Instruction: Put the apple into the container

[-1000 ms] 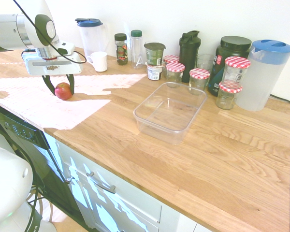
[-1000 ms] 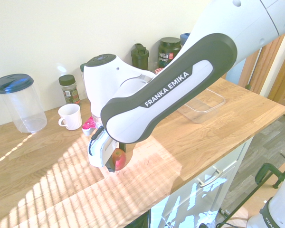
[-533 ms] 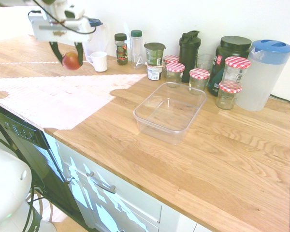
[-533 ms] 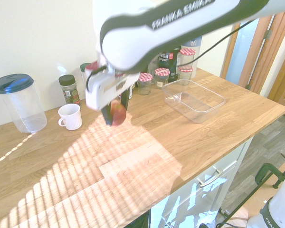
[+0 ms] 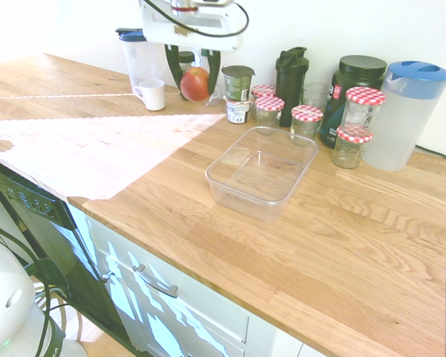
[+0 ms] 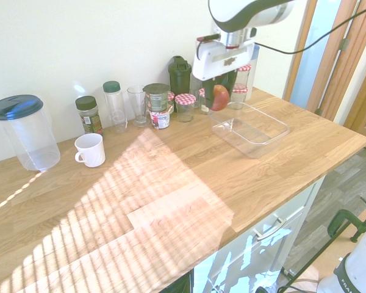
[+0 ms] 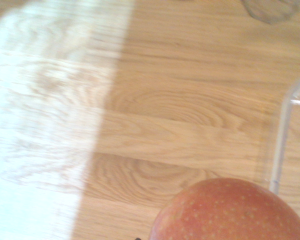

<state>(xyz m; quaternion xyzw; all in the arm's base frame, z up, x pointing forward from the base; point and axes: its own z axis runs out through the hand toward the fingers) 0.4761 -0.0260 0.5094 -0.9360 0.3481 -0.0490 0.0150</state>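
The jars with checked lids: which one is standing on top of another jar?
The jar right beside the big blue-lidded pitcher. It sits on another jar; the others don't stand on a jar.

So I've got this light-brown wooden countertop [image 5: 208, 223] under me, with a sunlit patch at the left of the first exterior view. Clear, shallow rectangular plastic tub [image 5: 256, 201] sits mid-frame, a white mug [image 5: 153, 96] upper left, and a tall translucent pitcher with a blue lid [image 5: 403, 123] upper right, near a dark lidded shaker bottle [image 5: 289, 88].
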